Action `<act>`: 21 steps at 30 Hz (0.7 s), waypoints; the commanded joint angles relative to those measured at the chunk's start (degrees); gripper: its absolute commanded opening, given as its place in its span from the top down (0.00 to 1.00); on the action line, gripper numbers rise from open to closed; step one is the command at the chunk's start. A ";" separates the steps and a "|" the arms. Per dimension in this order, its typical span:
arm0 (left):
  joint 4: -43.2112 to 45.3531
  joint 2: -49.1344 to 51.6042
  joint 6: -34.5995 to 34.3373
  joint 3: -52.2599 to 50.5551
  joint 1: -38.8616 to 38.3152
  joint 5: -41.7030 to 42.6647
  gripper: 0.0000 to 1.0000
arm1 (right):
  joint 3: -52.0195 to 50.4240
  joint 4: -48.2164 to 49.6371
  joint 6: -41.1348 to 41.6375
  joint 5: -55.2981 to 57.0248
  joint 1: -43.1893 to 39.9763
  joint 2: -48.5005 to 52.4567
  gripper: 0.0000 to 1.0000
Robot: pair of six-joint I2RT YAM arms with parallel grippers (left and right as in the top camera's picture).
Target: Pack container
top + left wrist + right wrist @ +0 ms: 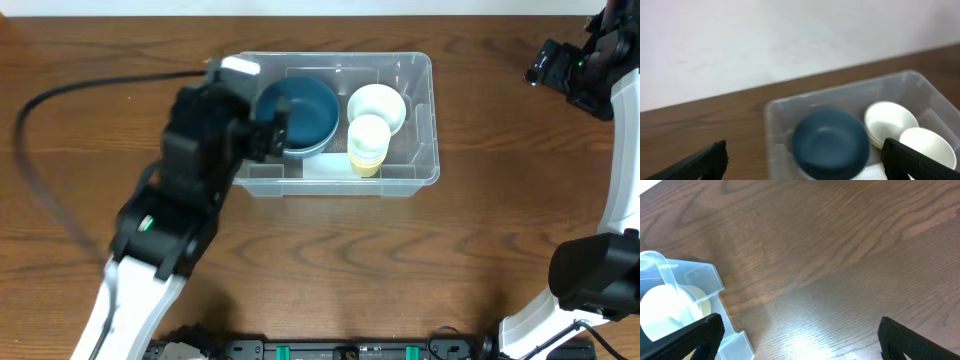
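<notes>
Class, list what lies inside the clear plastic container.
Inside the container: blue bowl, cream bowl, and a cream stack. The left arm covers the left end, so anything there is hidden.

Brown wooden table (330, 270); clear container (431, 140) stands on it; black cable (40, 97) hangs leftward.

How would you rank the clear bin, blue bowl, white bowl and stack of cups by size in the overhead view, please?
1. clear bin, by far the largest
2. blue bowl
3. white bowl
4. stack of cups, narrower even though it stands taller, nearer the camera
</notes>
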 commanded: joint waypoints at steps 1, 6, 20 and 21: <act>-1.97 -7.43 -0.81 0.11 0.15 -6.23 0.02 | 0.70 -0.02 0.79 -0.02 -0.17 -1.14 0.01; -8.07 -20.31 -0.81 0.11 0.04 -5.73 0.02 | 0.70 -0.02 0.79 -0.02 -0.17 -1.14 0.01; -43.19 -42.47 1.99 0.11 0.04 -12.68 0.02 | 0.70 -0.02 0.79 -0.02 -0.15 -1.14 0.01; -44.92 -43.21 1.95 0.11 0.04 -12.66 0.02 | 0.70 -0.02 0.79 -0.02 -0.15 -1.14 0.01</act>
